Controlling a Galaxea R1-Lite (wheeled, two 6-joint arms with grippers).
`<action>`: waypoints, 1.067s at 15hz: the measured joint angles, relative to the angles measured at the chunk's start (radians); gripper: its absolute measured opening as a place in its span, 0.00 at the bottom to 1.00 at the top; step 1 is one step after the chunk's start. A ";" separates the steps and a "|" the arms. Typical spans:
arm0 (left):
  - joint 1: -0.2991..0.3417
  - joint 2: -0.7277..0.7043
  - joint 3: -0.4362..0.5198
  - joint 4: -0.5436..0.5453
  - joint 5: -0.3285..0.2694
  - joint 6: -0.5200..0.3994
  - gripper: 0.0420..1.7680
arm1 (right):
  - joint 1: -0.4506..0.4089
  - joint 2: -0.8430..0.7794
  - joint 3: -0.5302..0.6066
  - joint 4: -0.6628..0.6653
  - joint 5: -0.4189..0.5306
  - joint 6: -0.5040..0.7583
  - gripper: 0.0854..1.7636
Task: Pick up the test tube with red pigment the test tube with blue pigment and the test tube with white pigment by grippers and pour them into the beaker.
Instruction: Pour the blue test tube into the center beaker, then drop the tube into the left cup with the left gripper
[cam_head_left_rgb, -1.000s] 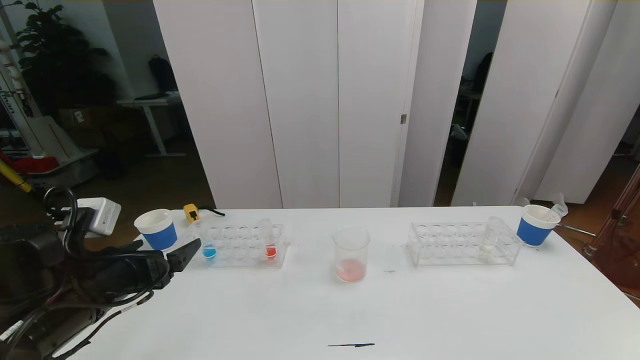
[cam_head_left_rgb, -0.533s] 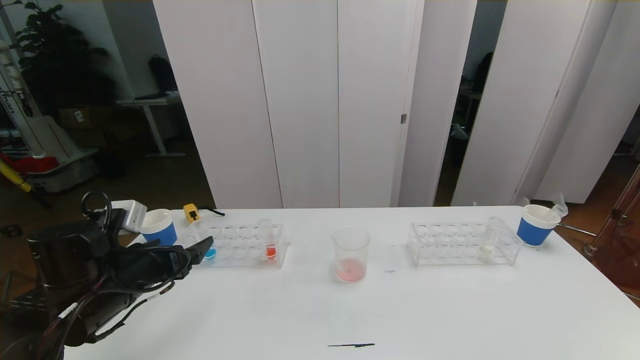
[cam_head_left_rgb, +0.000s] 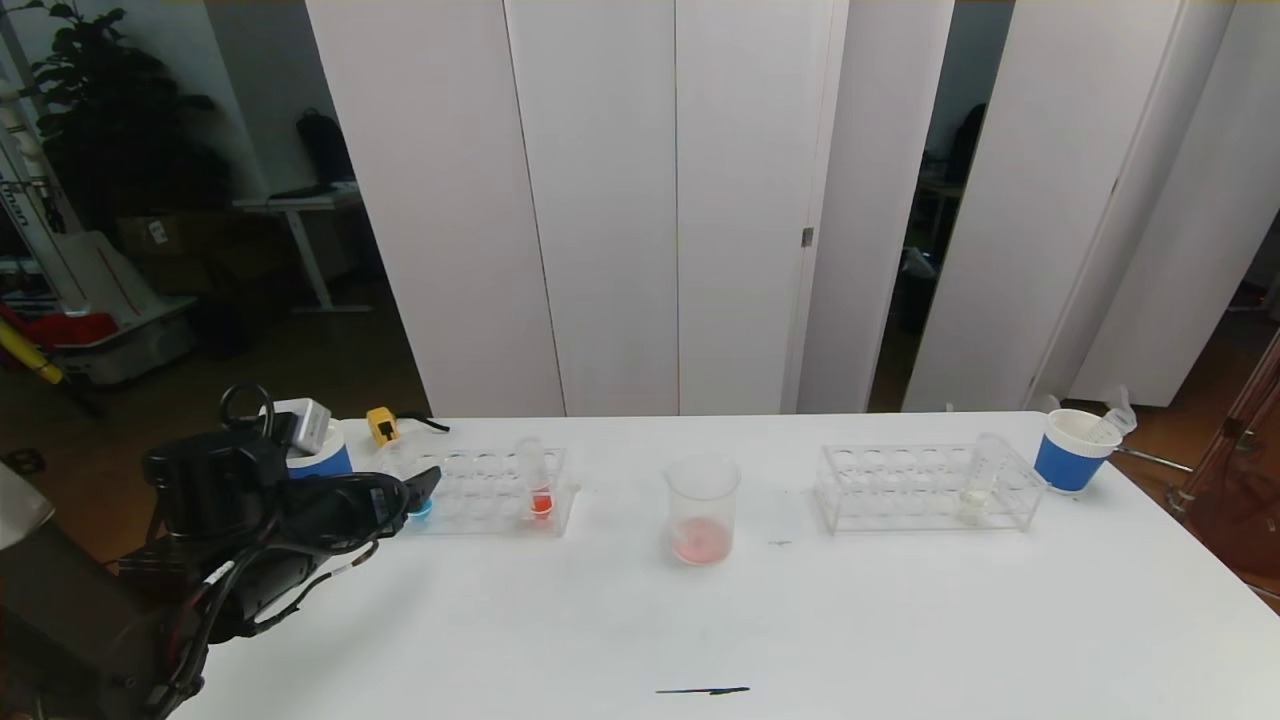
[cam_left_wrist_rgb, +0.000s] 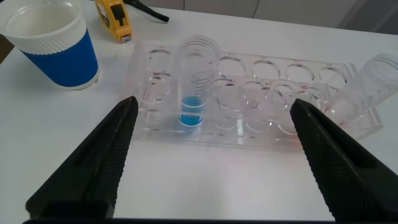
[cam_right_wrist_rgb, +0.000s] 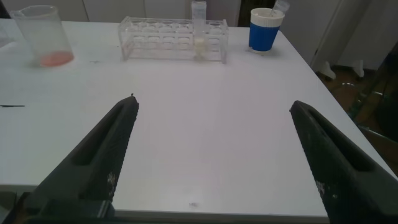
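The left gripper (cam_head_left_rgb: 415, 492) hangs low over the left end of the white table (cam_head_left_rgb: 640, 640), its dark fingers (cam_left_wrist_rgb: 99, 162) spread wide apart and holding nothing. In the left wrist view the fingers frame the tube with blue liquid (cam_left_wrist_rgb: 194, 84), which stands upright in a clear plastic rack (cam_left_wrist_rgb: 261, 106) (the tube sits in a hole near the rack's end closest to a blue paper cup (cam_left_wrist_rgb: 53, 43)). The gripper is just short of the rack and not touching the tube. In the head view a tube with orange-red liquid (cam_head_left_rgb: 537, 478) stands in the same rack, further toward the middle of the table. A yellow tape measure (cam_left_wrist_rgb: 114, 15) lies behind the rack, near the cup.

The beaker (cam_head_left_rgb: 702, 508) stands near the middle of the table, between the two racks, with a thin layer of pinkish-red liquid at its bottom. To the right, the second clear rack (cam_head_left_rgb: 925, 488) holds the tube with whitish liquid (cam_head_left_rgb: 978, 480) upright near its right end, and another blue cup (cam_head_left_rgb: 1070, 450) stands just beyond it.

The right gripper (cam_right_wrist_rgb: 214, 155) shows only in its own wrist view, its fingers spread wide and empty, above the right part of the table and well back from the second rack
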 joint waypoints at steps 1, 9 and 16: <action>0.002 0.023 -0.014 -0.014 0.003 0.000 0.99 | 0.000 0.000 0.000 0.000 0.000 0.000 0.99; 0.046 0.160 -0.117 -0.068 0.008 -0.001 0.99 | 0.000 0.000 0.000 0.000 0.000 0.000 0.99; 0.048 0.215 -0.169 -0.079 0.024 -0.041 0.99 | 0.000 0.000 0.000 0.000 0.000 0.000 0.99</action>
